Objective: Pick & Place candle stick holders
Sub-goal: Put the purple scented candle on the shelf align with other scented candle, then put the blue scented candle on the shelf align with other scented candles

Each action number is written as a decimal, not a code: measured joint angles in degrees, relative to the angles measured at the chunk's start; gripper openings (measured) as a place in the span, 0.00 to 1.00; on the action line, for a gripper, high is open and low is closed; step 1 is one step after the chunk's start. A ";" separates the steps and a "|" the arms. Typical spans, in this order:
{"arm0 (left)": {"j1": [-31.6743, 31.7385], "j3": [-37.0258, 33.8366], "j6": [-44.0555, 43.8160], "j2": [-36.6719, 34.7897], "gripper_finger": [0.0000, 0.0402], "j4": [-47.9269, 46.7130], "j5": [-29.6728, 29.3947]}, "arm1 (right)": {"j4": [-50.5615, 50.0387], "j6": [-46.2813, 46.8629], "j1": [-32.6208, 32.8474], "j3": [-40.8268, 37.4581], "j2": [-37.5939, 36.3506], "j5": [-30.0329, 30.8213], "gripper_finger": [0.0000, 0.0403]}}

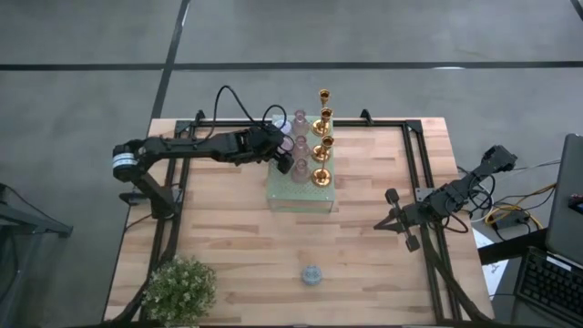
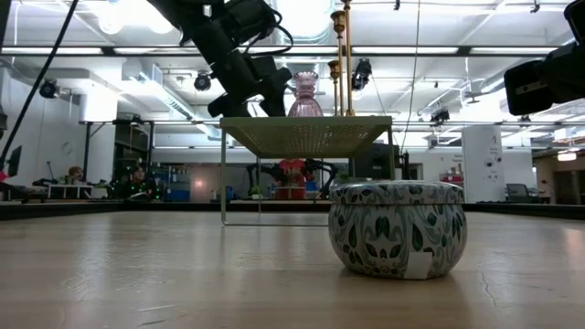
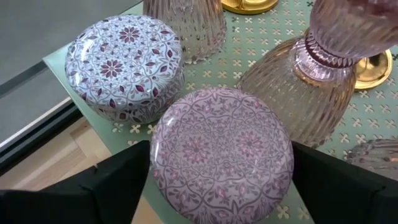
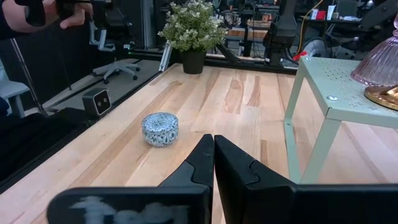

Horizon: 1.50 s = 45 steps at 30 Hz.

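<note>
- Left gripper [image 3: 221, 186] spread wide, fingers flanking lilac patterned tin [image 3: 221, 152] on pale green stand [image 1: 301, 193], slanted downward and still opening.
- Gold candle stick holders [image 1: 322, 146] lined up beside, on the stand.
- Right gripper [image 4: 213, 163] clenched empty, parked at table's right edge.
- Blue tin [image 1: 311, 274] alone on table [image 1: 383, 264], near front.

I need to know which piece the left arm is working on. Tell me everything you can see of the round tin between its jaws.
The pink patterned tin is squat and round, its lid printed with lilac-pink floral tracery, and looks like metal. It sits upright on the pale green perforated stand, near the edge. The left gripper straddles it with jaws wide, one dark finger each side; contact cannot be told. A purple-patterned tin stands close beside it, and a ribbed pink glass holder behind.
</note>
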 joint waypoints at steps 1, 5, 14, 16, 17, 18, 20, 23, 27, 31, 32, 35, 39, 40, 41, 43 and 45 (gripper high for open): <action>0.00 0.00 0.03 -0.02 0.93 0.00 -0.02 | -0.01 0.00 0.01 -0.01 -0.01 -0.01 0.02; 0.00 0.00 0.64 -0.47 0.97 -0.01 -0.03 | 0.01 0.00 0.02 -0.01 -0.01 0.00 0.02; -0.01 0.00 1.48 -4.38 0.97 -0.74 0.04 | -0.03 0.00 0.02 -0.01 0.01 -0.02 0.02; -0.06 0.00 1.84 -6.08 0.97 -1.87 0.21 | 0.01 0.00 0.02 -0.01 0.01 -0.02 0.02; -0.13 0.00 2.06 -7.05 0.97 -2.87 0.19 | -0.02 0.00 0.02 0.00 0.01 0.00 0.02; -0.29 0.00 2.19 -7.98 0.97 -3.71 0.20 | 0.00 0.00 0.01 -0.01 0.00 -0.01 0.02; -0.85 0.00 2.29 -9.94 0.97 -5.52 0.21 | -0.01 0.00 0.02 0.01 0.01 -0.02 0.02; -2.64 0.00 2.50 -12.44 0.97 -7.60 1.23 | -0.01 0.00 0.01 -0.01 0.01 0.00 0.02; -7.40 0.00 3.12 -14.47 0.97 -8.41 3.75 | -0.01 0.00 0.02 -0.01 0.01 0.00 0.02; -15.95 0.00 3.19 -14.92 0.97 -7.39 2.70 | -0.01 0.00 0.00 -0.01 0.01 -0.02 0.02; -18.67 -0.17 3.38 -14.63 0.97 -6.53 1.69 | 0.01 0.00 0.00 0.00 0.01 0.00 0.02; -26.49 -2.12 5.62 -13.43 0.97 -1.45 -1.21 | 0.00 0.00 0.00 -0.01 0.01 -0.01 0.02; -35.55 -5.34 7.11 -10.38 0.97 8.93 -3.57 | 0.02 0.00 0.02 -0.01 -0.01 0.00 0.02; -37.40 -5.98 7.09 -9.43 0.97 11.94 -4.03 | -0.04 0.00 0.01 -0.01 -0.01 -0.02 0.02; -39.03 -6.57 7.20 -8.42 0.97 14.57 -4.49 | -0.02 -0.02 0.00 0.00 0.00 0.00 0.02; -41.57 -7.37 8.54 -6.02 0.97 19.26 -5.28 | -0.01 0.00 0.02 0.00 0.01 -0.02 0.02; -43.26 -7.50 10.42 -3.36 0.97 23.00 -6.63 | 0.00 0.00 0.02 -0.01 0.01 0.00 0.02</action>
